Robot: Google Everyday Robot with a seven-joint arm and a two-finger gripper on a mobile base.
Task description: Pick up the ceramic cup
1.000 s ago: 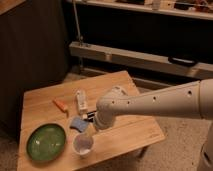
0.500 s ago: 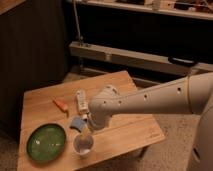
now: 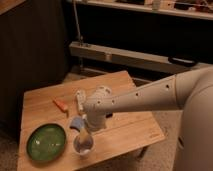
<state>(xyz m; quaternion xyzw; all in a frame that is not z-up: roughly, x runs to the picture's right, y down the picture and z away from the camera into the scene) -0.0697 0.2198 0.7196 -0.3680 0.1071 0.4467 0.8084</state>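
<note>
The ceramic cup [image 3: 83, 145] is a small white round cup near the front edge of the wooden table [image 3: 130, 130], just right of the flat green plate [image 3: 46, 142]. My gripper [image 3: 84, 134] hangs from the white arm [image 3: 150, 97] and reaches down right over the cup, at its rim. A small blue object [image 3: 76, 123] lies just behind the cup, partly hidden by the gripper.
An orange object [image 3: 61, 104] and a small white bottle [image 3: 79, 100] sit at the back left of the table. A dark cabinet stands to the left. A metal shelf rail [image 3: 125, 55] runs behind the table.
The arm has moved slightly left. The gripper has moved from beside the blue object to right over the cup.
</note>
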